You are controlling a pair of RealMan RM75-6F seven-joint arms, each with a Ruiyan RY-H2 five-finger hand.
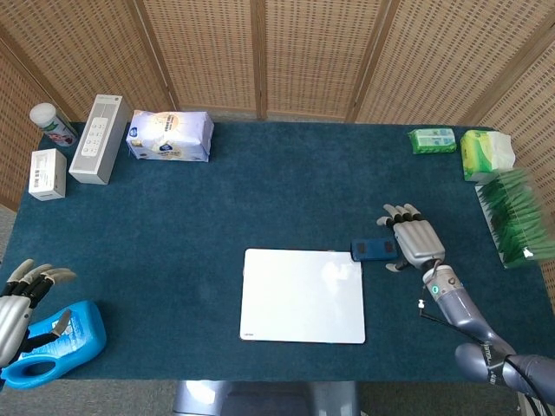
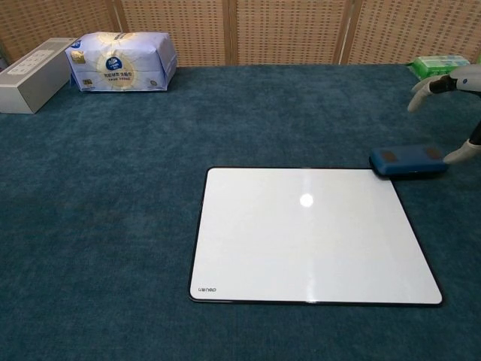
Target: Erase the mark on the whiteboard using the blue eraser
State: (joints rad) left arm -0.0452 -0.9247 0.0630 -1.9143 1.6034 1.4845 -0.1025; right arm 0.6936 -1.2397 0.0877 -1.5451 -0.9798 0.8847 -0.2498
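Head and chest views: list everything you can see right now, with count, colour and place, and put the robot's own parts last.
whiteboard: 1, white, no mark visible, front centre of the table
blue eraser: 1, blue, partly over the whiteboard's far right corner
table: 1, dark teal cloth
tissue pack: 1, white and blue, far left
long box: 1, grey-white, left of the tissue pack
small box: 1, white, far left edge
bottle: 1, white, far left corner
green packs: 2, far right
green sachet row: 1, right edge
blue jug: 1, near left corner
left hand: 1, grey, fingers spread, beside the blue jug
right hand: 1, grey, fingers apart, right beside the blue eraser
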